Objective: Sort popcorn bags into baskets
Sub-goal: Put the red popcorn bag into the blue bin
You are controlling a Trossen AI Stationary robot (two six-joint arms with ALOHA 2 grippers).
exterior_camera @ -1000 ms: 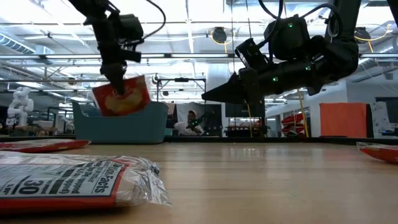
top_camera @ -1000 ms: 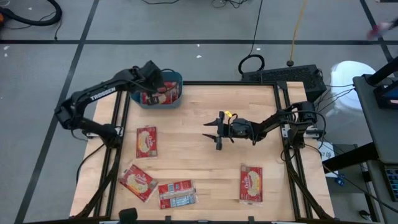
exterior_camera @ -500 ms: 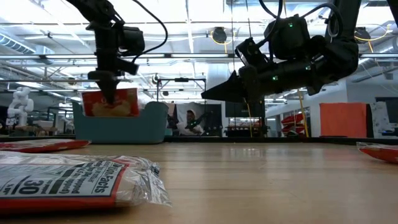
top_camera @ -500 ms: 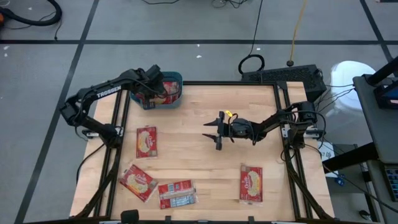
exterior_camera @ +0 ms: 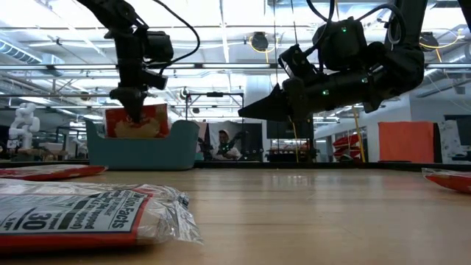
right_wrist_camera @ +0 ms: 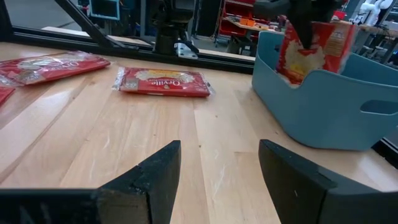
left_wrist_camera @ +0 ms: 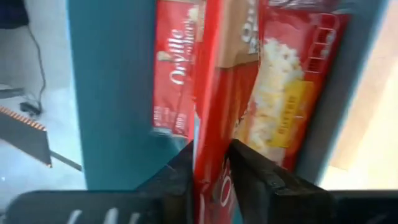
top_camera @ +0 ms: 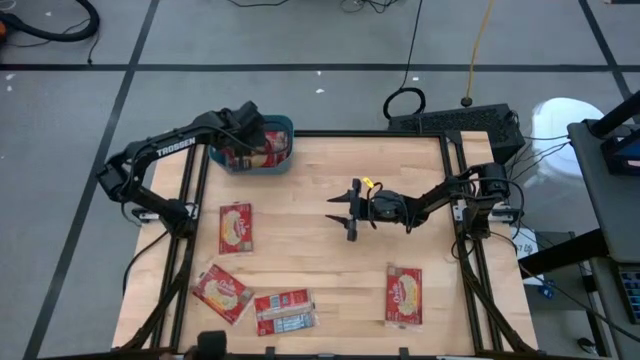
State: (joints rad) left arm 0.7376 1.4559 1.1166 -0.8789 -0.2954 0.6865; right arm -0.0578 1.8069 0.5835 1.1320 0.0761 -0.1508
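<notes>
Over the far left corner of the wooden table (top_camera: 320,240), the left gripper (exterior_camera: 137,112) reaches down at a slant into a teal basket (exterior_camera: 143,146). Its fingers sit either side of the top edge of a red popcorn bag (exterior_camera: 137,121), which stands on end inside the basket among other bags. Whether the fingers pinch the bag or have begun to let go cannot be told. Standing the bag upright probably lets it slot in beside the others without lying across them.

The right gripper (top_camera: 350,209) hangs above the middle of the table with its fingers apart and nothing between them, seemingly waiting its turn.

Four more bags lie flat on the table: one (top_camera: 236,227) near the left edge, two (top_camera: 222,293) (top_camera: 284,311) by the near left corner, and one (top_camera: 404,296) toward the near right, so sorting looks unfinished.

The bag fronts read "Orville" in pale lettering. The nearest bag's back shows "Nutrition Facts" and a large "30". The left arm carries the word "TROSSEN".
</notes>
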